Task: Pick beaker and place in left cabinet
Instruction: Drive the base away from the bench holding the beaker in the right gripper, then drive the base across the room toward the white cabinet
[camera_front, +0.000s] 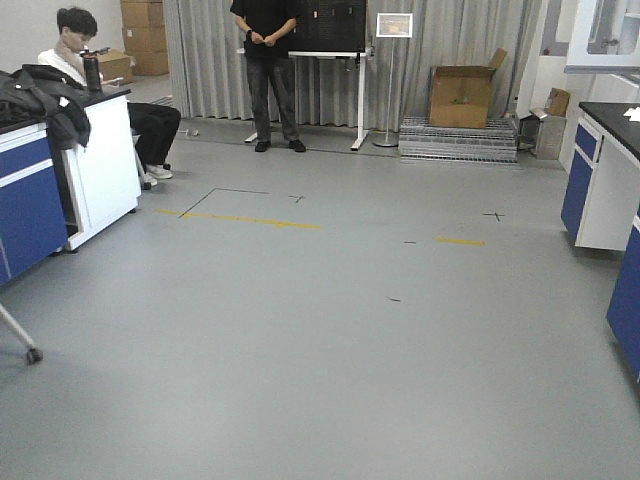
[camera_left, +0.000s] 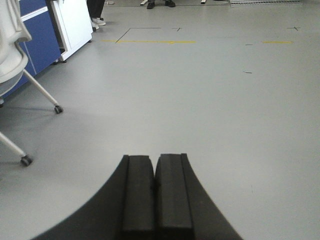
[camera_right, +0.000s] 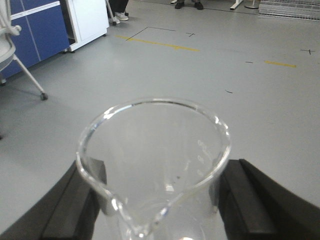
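The clear beaker (camera_right: 155, 165) fills the lower half of the right wrist view, rim up, spout toward the camera, faint white markings on its far wall. My right gripper (camera_right: 157, 197) is shut on the beaker, one black finger against each side, held above grey floor. In the left wrist view my left gripper (camera_left: 155, 165) is shut, pads together with nothing between them, over bare floor. The left cabinet is in view. Neither gripper shows in the front view.
A blue-fronted counter with a white end panel (camera_front: 100, 165) stands at the left, with a seated person (camera_front: 85, 50) behind it. Another blue counter (camera_front: 605, 180) is at the right. A standing person (camera_front: 270, 60) and a cardboard box (camera_front: 462, 95) are at the far curtain. A wheeled chair leg (camera_left: 42, 95) is near my left.
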